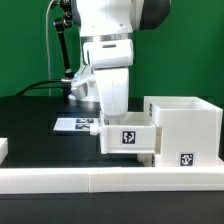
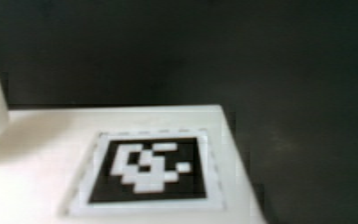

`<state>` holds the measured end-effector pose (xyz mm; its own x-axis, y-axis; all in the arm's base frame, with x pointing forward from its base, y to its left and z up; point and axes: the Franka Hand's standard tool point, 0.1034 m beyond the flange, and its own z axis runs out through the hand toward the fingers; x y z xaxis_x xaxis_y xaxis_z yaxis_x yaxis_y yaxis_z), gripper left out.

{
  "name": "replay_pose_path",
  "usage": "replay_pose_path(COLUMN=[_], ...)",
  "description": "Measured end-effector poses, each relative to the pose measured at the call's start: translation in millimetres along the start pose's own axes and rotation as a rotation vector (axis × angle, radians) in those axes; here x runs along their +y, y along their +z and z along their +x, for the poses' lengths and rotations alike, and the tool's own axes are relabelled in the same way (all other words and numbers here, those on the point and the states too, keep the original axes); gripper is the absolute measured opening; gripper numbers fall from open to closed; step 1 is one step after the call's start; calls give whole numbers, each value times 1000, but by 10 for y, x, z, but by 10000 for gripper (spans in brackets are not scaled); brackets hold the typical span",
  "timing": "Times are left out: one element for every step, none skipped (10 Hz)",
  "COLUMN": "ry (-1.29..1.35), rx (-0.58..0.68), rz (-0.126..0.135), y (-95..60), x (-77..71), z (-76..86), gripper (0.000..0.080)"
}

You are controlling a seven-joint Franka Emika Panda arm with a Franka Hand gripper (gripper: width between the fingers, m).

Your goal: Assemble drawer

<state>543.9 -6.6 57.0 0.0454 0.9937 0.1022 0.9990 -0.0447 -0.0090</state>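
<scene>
A white open-topped drawer box [image 1: 188, 122] with a marker tag stands at the exterior view's right. A smaller white drawer part [image 1: 128, 139] with a black-and-white tag sits against its left side. My gripper [image 1: 113, 113] is lowered straight onto this smaller part from above; its fingertips are hidden behind the part's top edge. In the wrist view the white part [image 2: 51, 140] with its tag [image 2: 153, 170] fills the near field, blurred; no fingers show there.
The marker board [image 1: 72, 125] lies on the black table behind the parts. A long white rail [image 1: 90, 181] runs along the front edge. A green backdrop and cables stand behind the arm.
</scene>
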Motion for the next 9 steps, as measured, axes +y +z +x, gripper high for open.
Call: replay_pose_path(ry=[5, 6, 4, 3, 1, -1, -3, -6, -10], rx=[1, 2, 3, 4, 5, 6, 7, 9, 11], rz=[1, 1, 2, 2, 3, 5, 5, 5, 6], y=[1, 2, 5, 8, 15, 23, 24, 28, 31], x=[-2, -3, -5, -6, -10, -13, -13, -14, -13], z=[11, 25, 35, 47, 62, 76, 87, 109, 135], gripper=[41, 41, 41, 41, 41, 41, 41, 41, 41])
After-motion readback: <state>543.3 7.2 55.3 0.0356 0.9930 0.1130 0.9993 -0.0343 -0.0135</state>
